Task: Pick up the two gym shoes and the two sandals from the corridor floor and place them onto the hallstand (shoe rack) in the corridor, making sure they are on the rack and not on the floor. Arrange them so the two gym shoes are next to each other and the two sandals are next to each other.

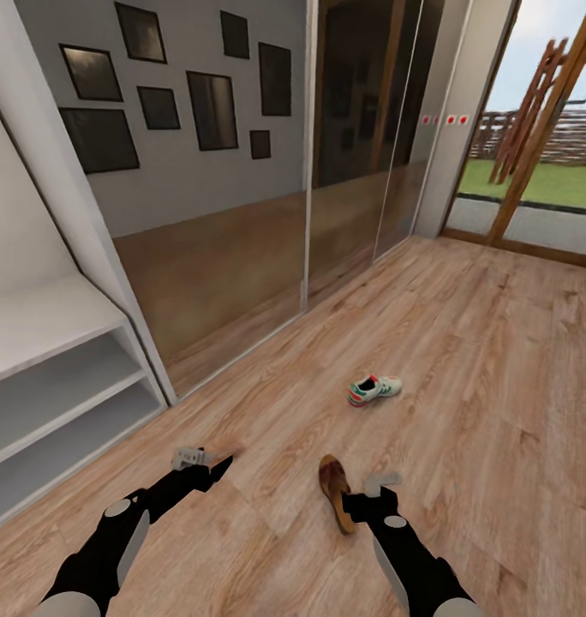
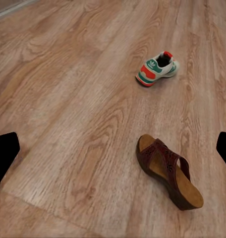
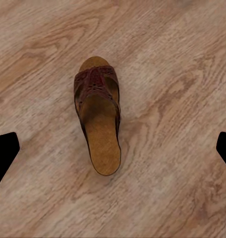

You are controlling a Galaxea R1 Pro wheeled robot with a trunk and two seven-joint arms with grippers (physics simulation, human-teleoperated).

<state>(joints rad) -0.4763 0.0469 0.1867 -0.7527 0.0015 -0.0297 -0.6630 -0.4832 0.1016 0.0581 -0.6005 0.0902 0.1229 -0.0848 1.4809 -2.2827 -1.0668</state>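
light brown wood-grain planking of the corridor floor [image 1: 464, 343] is seen running from the hallstand [image 1: 53, 377] at the left side of the head view toward a glazed doorway [image 1: 541, 128] with grass beyond it, and dark picture frames [image 1: 212, 110] are reflected in the mirrored sliding doors [image 1: 242, 197] behind the stand. two bare tiers under a pale bench top are shown on the hallstand. one brown sandal [image 1: 336, 490] is laid flat on the planks, just beside the right gripper [image 1: 372, 495] in the head view; in the right wrist view the sandal [image 3: 99, 114] is found between the two dark fingertips [image 3: 5, 151], ahead of them and untouched, so the jaws are held wide apart with nothing in them. one gym shoe [image 1: 373, 390] is set upright on its sole well beyond both grippers, farther out on the floor than the sandal. the left gripper [image 1: 203, 463] is held low over the planks near the hallstand's end; in the left wrist view its fingertips [image 2: 4, 151] are also spread wide around nothing, with the sandal [image 2: 168, 169] ahead toward one fingertip and the gym shoe [image 2: 157, 69] farther on.
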